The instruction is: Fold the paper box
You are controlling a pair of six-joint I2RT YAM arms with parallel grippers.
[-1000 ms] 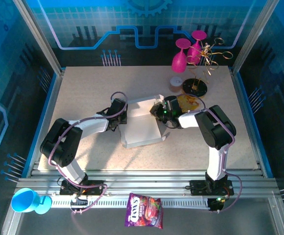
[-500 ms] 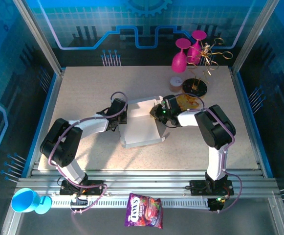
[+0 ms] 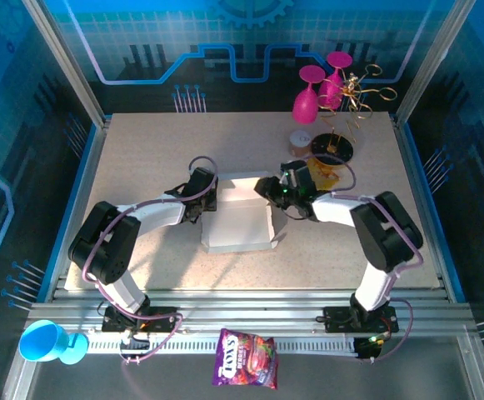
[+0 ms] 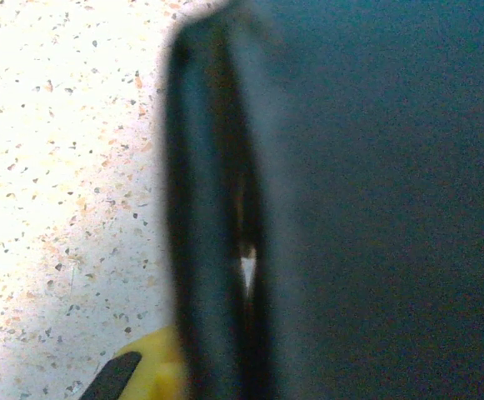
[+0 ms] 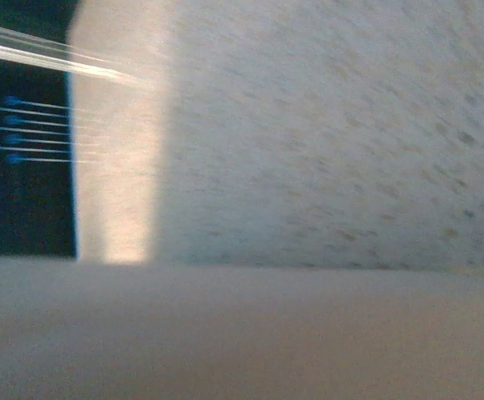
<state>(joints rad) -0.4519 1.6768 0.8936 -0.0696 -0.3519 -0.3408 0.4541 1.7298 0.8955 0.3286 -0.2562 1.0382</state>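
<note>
The white paper box lies partly folded in the middle of the table, with its back wall and right flap raised. My left gripper sits at the box's left back edge. In the left wrist view its dark jaws are pressed almost together on a thin pale sliver of the paper box. My right gripper is at the box's back right corner, against the raised flap. In the right wrist view, blurred cardboard of the paper box covers the lower half and hides the fingers.
A golden-yellow snack packet lies just behind the right gripper. Behind it are a small brown cup, a black stand with gold wire and pink glasses. Off the table in front are a purple candy bag and a blue cup.
The right arm's elbow has swung out to the right while its gripper stayed at the box corner. The box's right flap has shifted and stands squarer. The left arm has not moved.
</note>
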